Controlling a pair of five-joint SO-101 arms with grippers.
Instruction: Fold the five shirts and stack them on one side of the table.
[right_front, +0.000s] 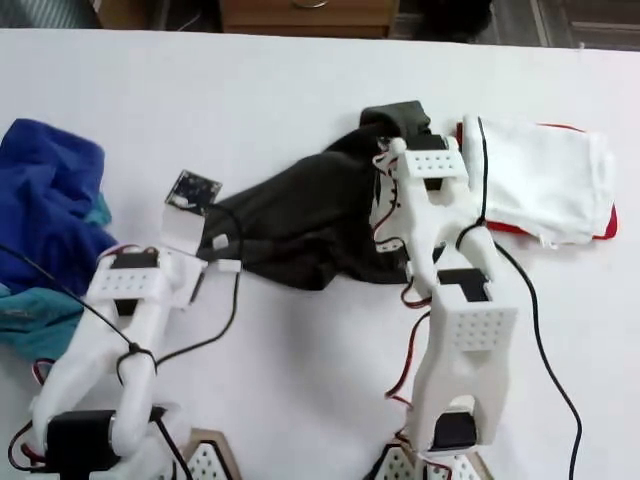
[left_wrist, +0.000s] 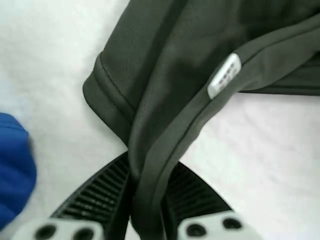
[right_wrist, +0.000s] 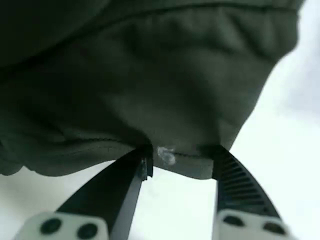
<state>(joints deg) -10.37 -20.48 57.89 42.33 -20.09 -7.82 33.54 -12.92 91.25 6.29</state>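
Both arms are built of white printed shells with black servo blocks at the joints. The left arm (right_front: 125, 320) carries a looping black cable (right_front: 232, 300) behind the gripper, and a small dark circuit board (right_front: 193, 190) sits on a white block beside its wrist. The right arm (right_front: 465, 345) has a panel dotted with a grid of small holes, with a long black lead (right_front: 540, 340) and thin red wires (right_front: 408, 360) alongside. The left gripper (left_wrist: 150, 167) has black ribbed fingers (left_wrist: 100, 192) on a white mount (left_wrist: 65, 230) with dark round screw holes. The right gripper (right_wrist: 180, 157) is black-fingered too, one side ribbed, the other smooth.
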